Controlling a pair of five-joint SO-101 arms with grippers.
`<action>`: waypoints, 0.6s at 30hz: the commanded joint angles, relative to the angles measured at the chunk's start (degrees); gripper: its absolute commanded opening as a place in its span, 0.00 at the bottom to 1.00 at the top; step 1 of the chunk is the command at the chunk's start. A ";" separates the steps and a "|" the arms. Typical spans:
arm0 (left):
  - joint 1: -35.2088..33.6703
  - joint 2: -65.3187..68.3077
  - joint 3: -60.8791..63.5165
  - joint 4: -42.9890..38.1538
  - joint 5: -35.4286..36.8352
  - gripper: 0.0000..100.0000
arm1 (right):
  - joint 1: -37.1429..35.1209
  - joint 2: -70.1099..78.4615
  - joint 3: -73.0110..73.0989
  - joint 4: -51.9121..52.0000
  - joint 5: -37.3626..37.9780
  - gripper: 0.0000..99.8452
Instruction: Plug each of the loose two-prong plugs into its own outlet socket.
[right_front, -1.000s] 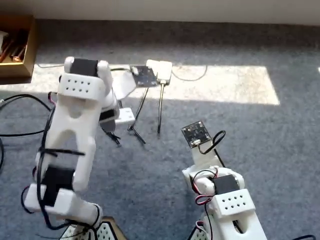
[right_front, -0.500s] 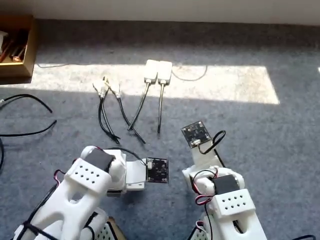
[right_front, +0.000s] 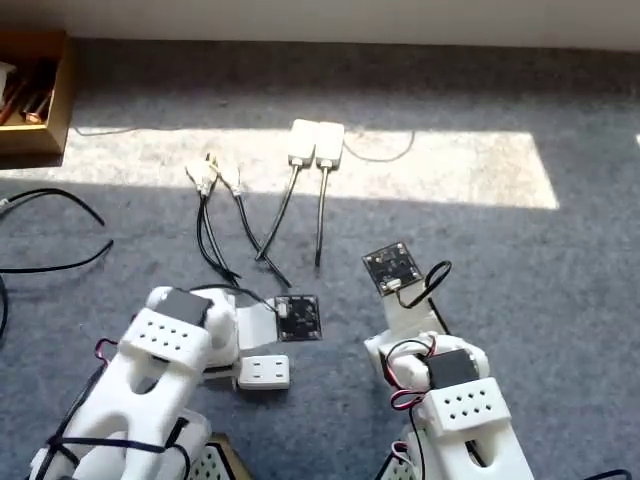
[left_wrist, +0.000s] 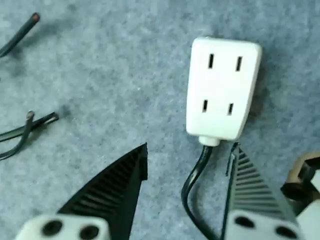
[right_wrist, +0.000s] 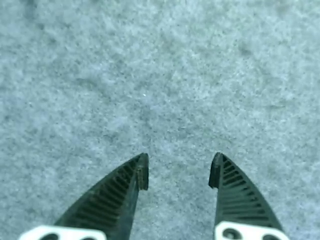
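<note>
**Clerk:** Start at the far left of the overhead view.

**Inspector:** A wooden box (right_front: 32, 92) sits at the edge. Black cables (right_front: 45, 268) lie loose on the grey carpet (right_front: 560, 290). The left arm (right_front: 150, 385) stands folded low at the near edge, well apart from the plugs.

**Clerk:** And its end effector?

**Inspector:** The left gripper (left_wrist: 189, 149) has its fingers spread and holds nothing. In its wrist view a four-slot outlet block (left_wrist: 222, 87) lies flat on the carpet, slots up, just ahead of the fingertips. Its black cord (left_wrist: 192, 185) runs back between the two fingers. Bare cable ends (left_wrist: 31, 117) lie off to one side. In the overhead view this one is the loose third block by the left gripper, not one of the two in the sunlit strip.

**Clerk:** Where are the task items?

**Inspector:** The first plug (right_front: 201, 179) and second plug (right_front: 233, 181) lie side by side in the sunlit strip, both unplugged. To their right and apart from them, the left outlet block (right_front: 302, 143) and right outlet block (right_front: 329, 146) lie touching each other. Each trails a dark cord towards the arms.

**Clerk:** And the right side?

**Inspector:** The right arm (right_front: 460, 405) sits low at the near edge, its wrist pointing up the carpet. The right gripper (right_wrist: 180, 160) is also spread and empty, with its fingers above bare carpet.
</note>
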 joint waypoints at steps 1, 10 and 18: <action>-8.04 0.13 -9.54 7.21 -7.38 0.27 | -0.40 0.22 -0.31 0.13 -0.26 0.21; -20.97 3.56 -22.64 -9.93 6.51 0.27 | -0.40 0.22 -0.31 0.13 -0.26 0.21; -15.25 21.93 -24.75 -7.47 9.41 0.22 | -0.40 0.22 -0.31 0.13 -0.26 0.21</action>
